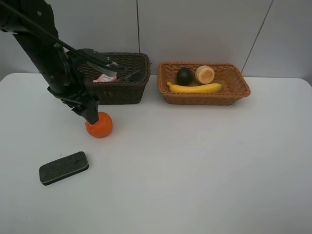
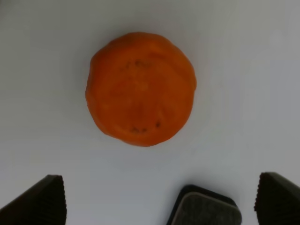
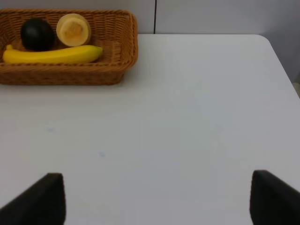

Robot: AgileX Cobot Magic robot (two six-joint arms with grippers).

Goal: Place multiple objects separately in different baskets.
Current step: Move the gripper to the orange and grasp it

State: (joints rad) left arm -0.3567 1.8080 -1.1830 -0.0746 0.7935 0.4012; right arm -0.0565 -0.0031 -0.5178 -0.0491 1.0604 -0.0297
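An orange round fruit [image 1: 100, 126] [image 2: 140, 89] lies on the white table in front of the dark brown basket [image 1: 117, 92]. My left gripper [image 1: 92, 118] [image 2: 159, 201] hangs open right over it, with nothing between its fingers. A dark rectangular eraser [image 1: 64, 167] [image 2: 204, 212] lies nearer the front left. The light tan basket [image 1: 204, 99] [image 3: 70, 75] holds a yellow banana [image 1: 195, 88] [image 3: 51, 55], a dark mangosteen [image 1: 184, 76] [image 3: 37, 33] and a pale orange round fruit [image 1: 204, 74] [image 3: 73, 29]. My right gripper [image 3: 154, 201] is open above bare table.
The dark brown basket holds a pink item [image 1: 104, 78] and some dark items that the left arm partly hides. A grey wall stands behind both baskets. The table's right edge [image 3: 281, 65] shows in the right wrist view.
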